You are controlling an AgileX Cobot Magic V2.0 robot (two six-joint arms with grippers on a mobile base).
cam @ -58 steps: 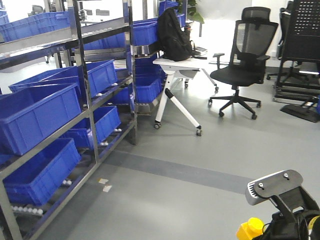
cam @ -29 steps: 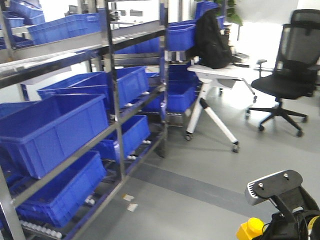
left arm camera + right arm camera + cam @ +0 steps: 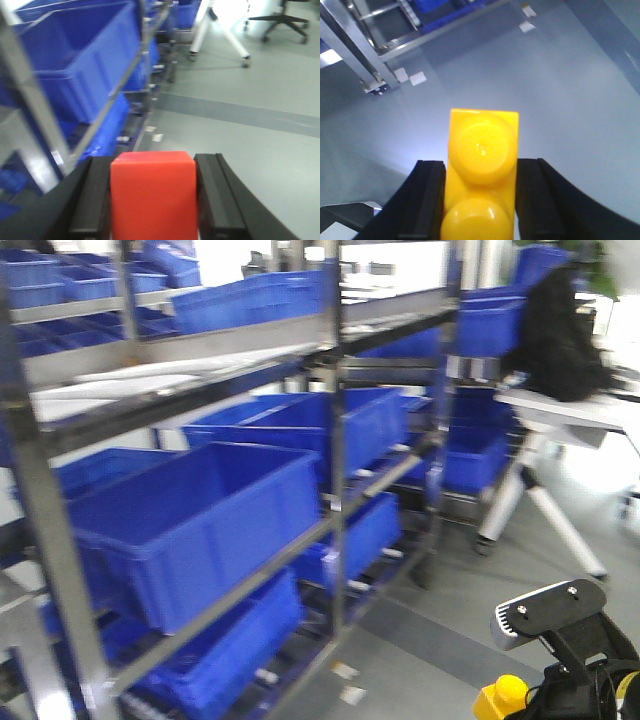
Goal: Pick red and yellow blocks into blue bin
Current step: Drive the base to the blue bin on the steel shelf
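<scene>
My left gripper [image 3: 154, 161] is shut on the red block [image 3: 152, 197], a plain cube that fills the gap between the black fingers. Clamped in my right gripper [image 3: 481, 165] is the yellow block [image 3: 482, 145], studs facing the camera. In the front view this yellow block [image 3: 500, 700] peeks out at the bottom right beside the right arm [image 3: 575, 655]. A large blue bin [image 3: 190, 525] with a thick rim sits on the rack's middle shelf ahead to the left, and shows as the blue bin [image 3: 85, 55] in the left wrist view. Both grippers hang over the grey floor, apart from the bin.
A steel rack [image 3: 335, 440] carries several more blue crates above, below and behind. A white table [image 3: 560, 405] on castered legs holds a black backpack [image 3: 560, 330]. Paper scraps [image 3: 345, 672] lie on the floor. An office chair base [image 3: 280, 20] shows far right.
The front view has swung left and closer: the rack and blue bins now fill it, and the office chair has slid out of frame. Both grippers still hold their blocks.
</scene>
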